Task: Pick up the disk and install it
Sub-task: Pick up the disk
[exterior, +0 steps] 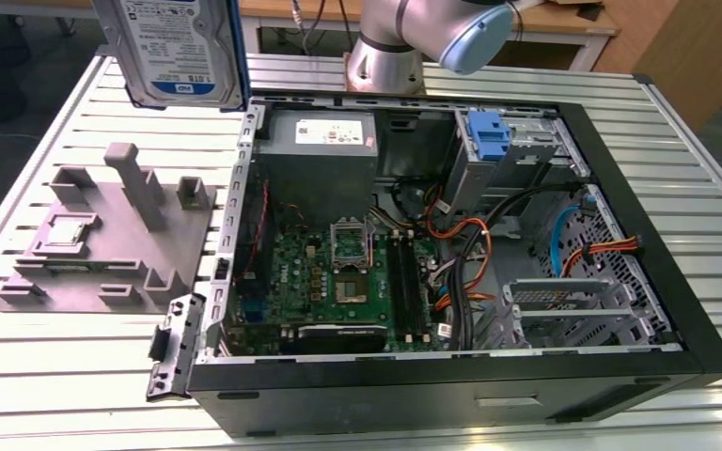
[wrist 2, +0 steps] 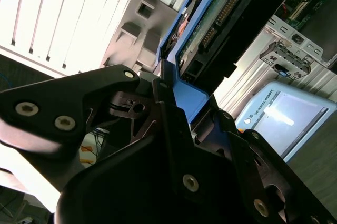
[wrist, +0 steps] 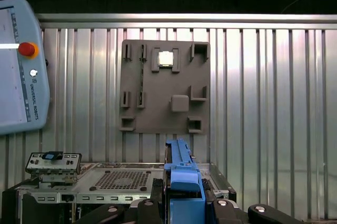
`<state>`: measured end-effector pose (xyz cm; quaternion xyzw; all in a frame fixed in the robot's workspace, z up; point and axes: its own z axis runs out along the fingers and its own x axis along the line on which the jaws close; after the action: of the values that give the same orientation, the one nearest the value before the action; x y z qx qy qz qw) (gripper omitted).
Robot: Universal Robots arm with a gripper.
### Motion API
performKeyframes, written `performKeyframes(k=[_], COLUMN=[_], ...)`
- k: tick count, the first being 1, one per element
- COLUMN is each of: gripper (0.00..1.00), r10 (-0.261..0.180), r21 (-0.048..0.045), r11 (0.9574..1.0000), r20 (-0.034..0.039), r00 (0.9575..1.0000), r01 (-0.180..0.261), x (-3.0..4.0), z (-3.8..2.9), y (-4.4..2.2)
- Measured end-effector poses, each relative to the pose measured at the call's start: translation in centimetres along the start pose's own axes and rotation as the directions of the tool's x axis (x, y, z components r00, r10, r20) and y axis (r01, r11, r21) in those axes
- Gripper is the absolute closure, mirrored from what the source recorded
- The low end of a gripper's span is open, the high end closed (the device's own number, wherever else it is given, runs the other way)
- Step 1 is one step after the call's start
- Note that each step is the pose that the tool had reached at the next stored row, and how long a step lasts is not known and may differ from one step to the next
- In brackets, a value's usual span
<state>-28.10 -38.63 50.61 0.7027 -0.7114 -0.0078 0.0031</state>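
Note:
The disk [exterior: 170, 52] hangs high over the table at the exterior view's upper left, above the grey fixture [exterior: 98, 235]. It is a silver drive with a white and blue label in a blue carrier frame. In the second wrist view my gripper [wrist 2: 181, 98] is shut on the blue frame, with the disk's [wrist 2: 221, 19] green circuit board side facing the camera. In the first wrist view the disk's blue frame [wrist: 181, 174] stands edge-on between the black fingers [wrist: 231, 208].
The open computer case [exterior: 699, 310] lies to the exterior view's right of the fixture, with a blue bracket [exterior: 487, 136] in its drive bay. A small square chip [wrist: 166, 58] sits on the fixture [wrist: 163, 103]. A teach pendant [wrist: 21, 77] lies at the edge of the table. The arm's base [exterior: 399, 38] stands behind the case.

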Motion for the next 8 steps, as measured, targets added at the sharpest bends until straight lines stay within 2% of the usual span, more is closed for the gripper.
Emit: performKeyframes(k=[4, 8], gripper=[0.64, 0.64], r10=[0.0, 0.0], r21=[0.0001, 0.0001], r11=[1.0, 1.0], r20=[0.0001, 0.0001], r00=[1.0, 1.0], r01=[0.0, 0.0], x=[0.38, 1.38], z=[0.0, 0.0], y=[0.0, -0.01])
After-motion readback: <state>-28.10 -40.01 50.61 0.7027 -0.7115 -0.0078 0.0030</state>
